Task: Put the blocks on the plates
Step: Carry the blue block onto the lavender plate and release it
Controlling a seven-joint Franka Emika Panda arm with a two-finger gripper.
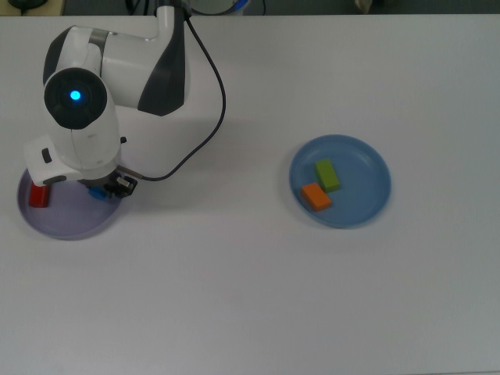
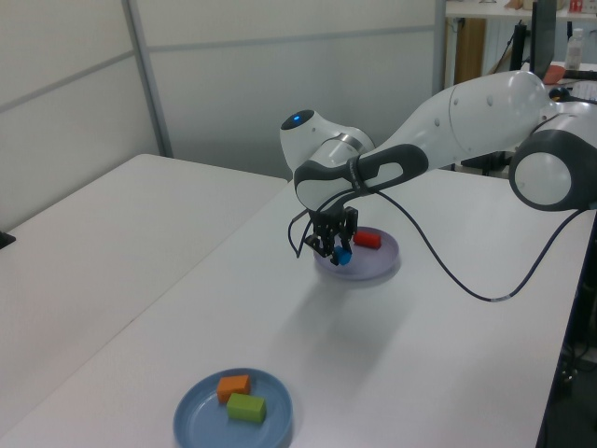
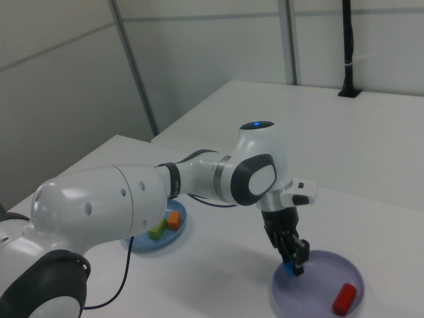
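Note:
My gripper (image 1: pixel 100 191) (image 2: pixel 338 253) (image 3: pixel 291 265) is shut on the small blue block (image 1: pixel 97 192) (image 2: pixel 342 256) (image 3: pixel 291 269) and holds it just above the lavender plate (image 1: pixel 66 221) (image 2: pixel 373 271) (image 3: pixel 324 278), over its edge nearest the blue plate. The red block (image 1: pixel 39 195) (image 2: pixel 367 240) (image 3: pixel 344 297) lies on that same lavender plate, partly hidden by the arm in the top view. The green block (image 1: pixel 327 175) (image 2: pixel 245 408) (image 3: pixel 158 229) and the orange block (image 1: pixel 316 197) (image 2: pixel 233 385) (image 3: pixel 174 219) lie side by side on the light blue plate (image 1: pixel 367 187) (image 2: pixel 201 420) (image 3: pixel 149 245).
The arm's black cable (image 1: pixel 211 117) loops over the white table (image 1: pixel 234 297) between the two plates. In the left view, shelving and a monitor (image 2: pixel 546 37) stand beyond the table's far end.

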